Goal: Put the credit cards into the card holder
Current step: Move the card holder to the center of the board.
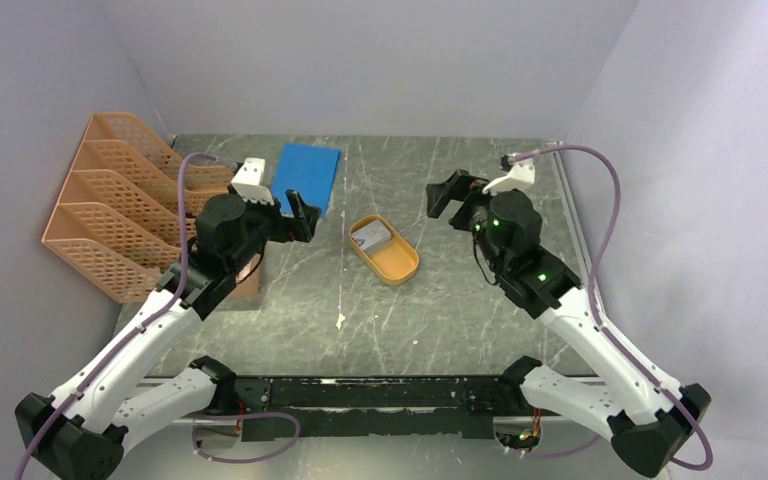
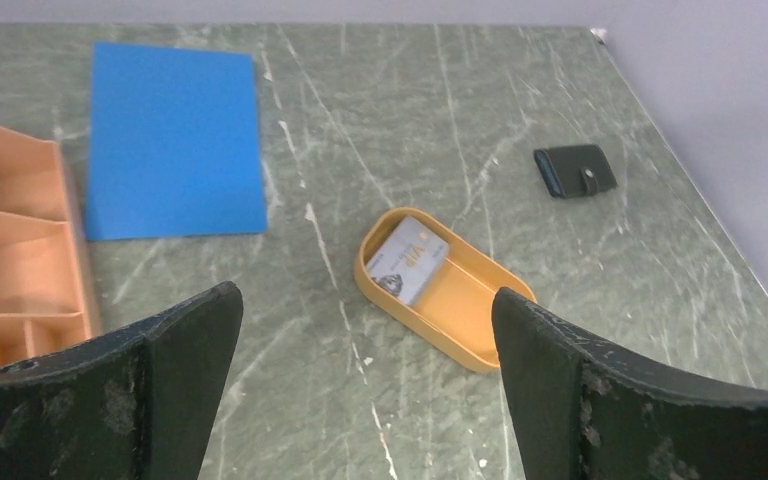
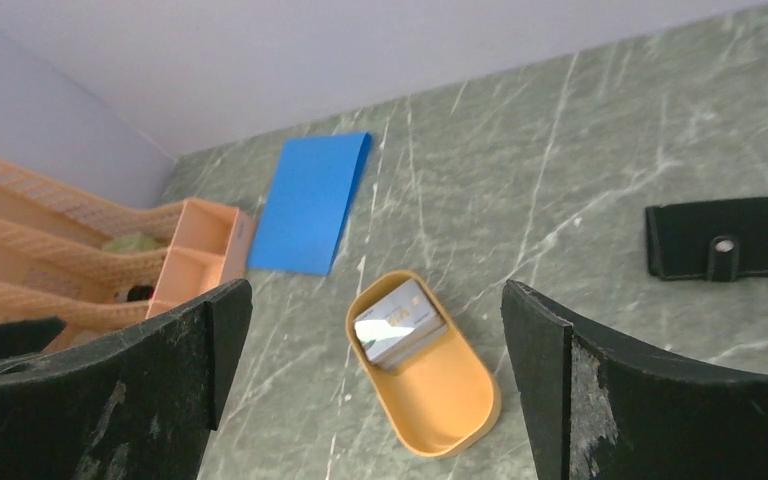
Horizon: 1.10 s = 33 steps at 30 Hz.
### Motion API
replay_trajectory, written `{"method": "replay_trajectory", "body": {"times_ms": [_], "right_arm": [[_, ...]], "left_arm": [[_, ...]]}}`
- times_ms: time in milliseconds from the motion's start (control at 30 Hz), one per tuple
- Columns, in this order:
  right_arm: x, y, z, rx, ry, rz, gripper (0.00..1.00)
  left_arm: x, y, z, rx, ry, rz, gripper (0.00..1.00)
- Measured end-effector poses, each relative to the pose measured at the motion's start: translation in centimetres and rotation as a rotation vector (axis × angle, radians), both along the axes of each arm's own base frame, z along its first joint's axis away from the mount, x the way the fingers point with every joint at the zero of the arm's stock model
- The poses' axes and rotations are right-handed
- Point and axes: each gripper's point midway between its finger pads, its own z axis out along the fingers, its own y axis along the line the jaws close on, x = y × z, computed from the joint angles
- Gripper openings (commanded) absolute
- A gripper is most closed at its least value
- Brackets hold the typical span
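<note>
A small stack of pale grey credit cards (image 1: 370,236) lies in the far end of an orange oval dish (image 1: 400,270) at the table's middle. The cards also show in the left wrist view (image 2: 408,260) and the right wrist view (image 3: 398,320). The black card holder (image 2: 575,170) lies folded shut, with its snap on top, on the table to the right of the dish (image 3: 723,238). It is hidden behind the right arm in the top view. My left gripper (image 1: 305,215) is open and empty, held above the table left of the dish. My right gripper (image 1: 447,195) is open and empty, above the table right of the dish.
A large blue flat sheet (image 1: 306,175) lies at the back, left of the middle. Orange mesh file racks (image 1: 120,200) stand along the left edge, with a small orange compartment box (image 2: 10,260) beside them. Grey walls close in the table on three sides.
</note>
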Motion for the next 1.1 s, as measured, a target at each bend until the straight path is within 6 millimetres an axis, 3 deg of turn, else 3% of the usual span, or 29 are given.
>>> {"method": "replay_trajectory", "body": {"times_ms": [133,267,367,467,700,933,1100], "right_arm": [[0.8,2.4,-3.3,-0.005,0.104,0.068,0.96],[0.6,4.1,-9.4,-0.016,0.260,0.120,0.91],[-0.5,3.8,-13.9,-0.020,0.366,0.117,0.87],[-0.4,2.7,-16.6,0.004,0.438,0.077,0.84],[2.2,-1.8,-20.1,0.105,0.519,-0.075,0.79],[3.8,-5.0,-22.2,0.137,0.557,-0.201,0.76],[5.8,-9.2,-23.7,0.234,0.584,-0.375,0.80]], "left_arm": [[0.0,-1.8,-1.5,-0.010,0.043,-0.083,0.99],[0.0,-3.8,-3.7,-0.010,0.116,-0.165,0.99],[-0.2,-4.8,-5.2,-0.001,0.167,-0.200,0.99],[-0.3,-5.1,-6.2,0.003,0.203,-0.204,0.99],[0.0,-4.9,-8.5,0.017,0.285,-0.164,0.99],[-0.4,-4.6,-10.9,0.038,0.360,-0.147,0.99],[-0.3,-4.8,-11.9,0.039,0.392,-0.141,0.99]]}}
